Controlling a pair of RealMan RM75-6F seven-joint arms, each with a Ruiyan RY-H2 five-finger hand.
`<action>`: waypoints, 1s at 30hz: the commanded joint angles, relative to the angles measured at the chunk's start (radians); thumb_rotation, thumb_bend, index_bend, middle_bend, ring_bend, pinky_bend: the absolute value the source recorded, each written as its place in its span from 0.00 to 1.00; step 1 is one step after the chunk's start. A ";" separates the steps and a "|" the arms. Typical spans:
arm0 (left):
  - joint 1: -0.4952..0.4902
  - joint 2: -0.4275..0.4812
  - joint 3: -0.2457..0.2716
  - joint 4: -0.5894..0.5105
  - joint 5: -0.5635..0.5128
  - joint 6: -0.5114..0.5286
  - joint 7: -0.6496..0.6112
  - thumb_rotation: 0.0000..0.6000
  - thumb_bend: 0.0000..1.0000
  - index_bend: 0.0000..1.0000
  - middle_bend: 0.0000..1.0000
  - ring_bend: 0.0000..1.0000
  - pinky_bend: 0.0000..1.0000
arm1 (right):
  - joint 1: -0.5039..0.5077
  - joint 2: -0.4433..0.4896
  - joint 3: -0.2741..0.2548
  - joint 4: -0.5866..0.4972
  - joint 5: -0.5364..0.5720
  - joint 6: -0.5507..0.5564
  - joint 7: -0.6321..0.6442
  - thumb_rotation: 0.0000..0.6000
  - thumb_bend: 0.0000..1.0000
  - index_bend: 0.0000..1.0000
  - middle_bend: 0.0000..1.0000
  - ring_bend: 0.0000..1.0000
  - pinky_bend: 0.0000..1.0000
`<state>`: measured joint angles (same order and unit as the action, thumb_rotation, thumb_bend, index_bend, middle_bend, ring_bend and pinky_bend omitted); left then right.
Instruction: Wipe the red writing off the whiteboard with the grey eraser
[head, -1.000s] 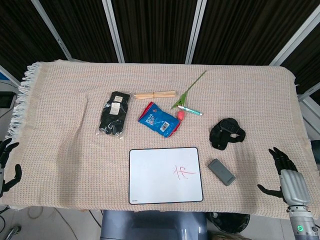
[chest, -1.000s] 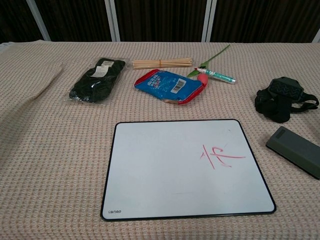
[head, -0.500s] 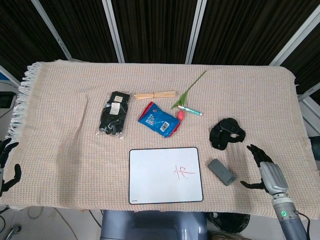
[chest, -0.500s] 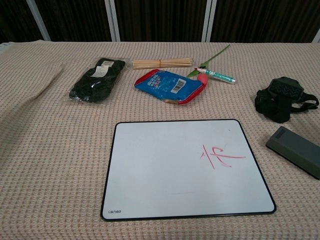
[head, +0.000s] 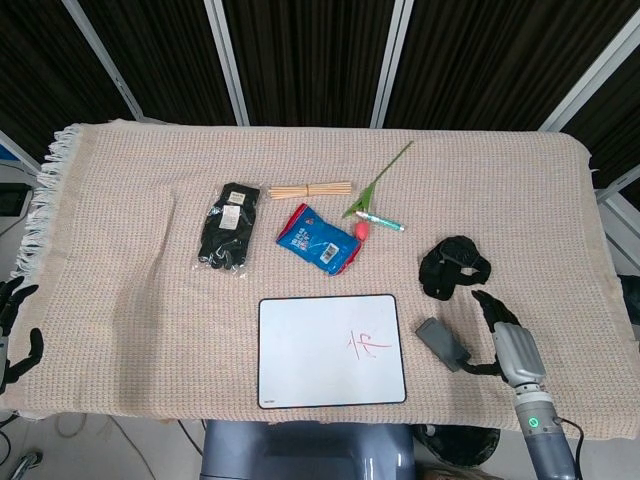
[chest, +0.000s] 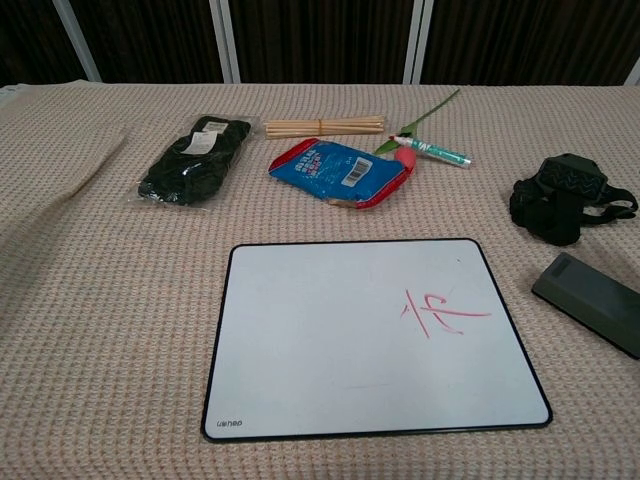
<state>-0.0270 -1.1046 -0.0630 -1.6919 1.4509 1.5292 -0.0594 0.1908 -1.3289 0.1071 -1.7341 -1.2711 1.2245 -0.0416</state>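
The whiteboard (head: 331, 349) (chest: 370, 335) lies flat near the table's front edge, with red writing (head: 366, 344) (chest: 442, 312) on its right half. The grey eraser (head: 442, 343) (chest: 591, 301) lies on the cloth just right of the board. My right hand (head: 503, 337) hovers just right of the eraser with its fingers spread, holding nothing; the chest view does not show it. My left hand (head: 14, 330) hangs off the table's left edge, fingers apart and empty.
Behind the board lie a blue snack packet (head: 319, 238), black gloves in a bag (head: 229, 226), a bundle of wooden sticks (head: 310, 189), a marker pen (head: 380, 221) by a green stem, and a black strap bundle (head: 453, 266) just behind the eraser.
My right hand has moved left and inward from the table's right edge to just beside the eraser. The left hand, the board and the eraser have not moved.
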 joint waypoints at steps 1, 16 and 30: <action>0.000 0.001 0.000 0.000 0.000 -0.001 -0.002 1.00 0.56 0.16 0.05 0.00 0.08 | 0.010 -0.031 0.005 -0.022 0.039 -0.002 -0.053 1.00 0.05 0.01 0.12 0.13 0.14; -0.001 0.003 0.000 -0.001 -0.002 -0.004 -0.004 1.00 0.56 0.16 0.05 0.00 0.08 | 0.032 -0.141 0.009 0.001 0.116 0.023 -0.200 1.00 0.10 0.15 0.23 0.24 0.20; -0.002 0.004 0.000 -0.001 -0.003 -0.007 -0.003 1.00 0.56 0.16 0.05 0.00 0.08 | 0.027 -0.195 -0.003 0.038 0.129 0.057 -0.253 1.00 0.24 0.30 0.33 0.33 0.26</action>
<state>-0.0291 -1.1007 -0.0630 -1.6929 1.4476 1.5217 -0.0627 0.2184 -1.5230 0.1053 -1.6965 -1.1418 1.2810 -0.2942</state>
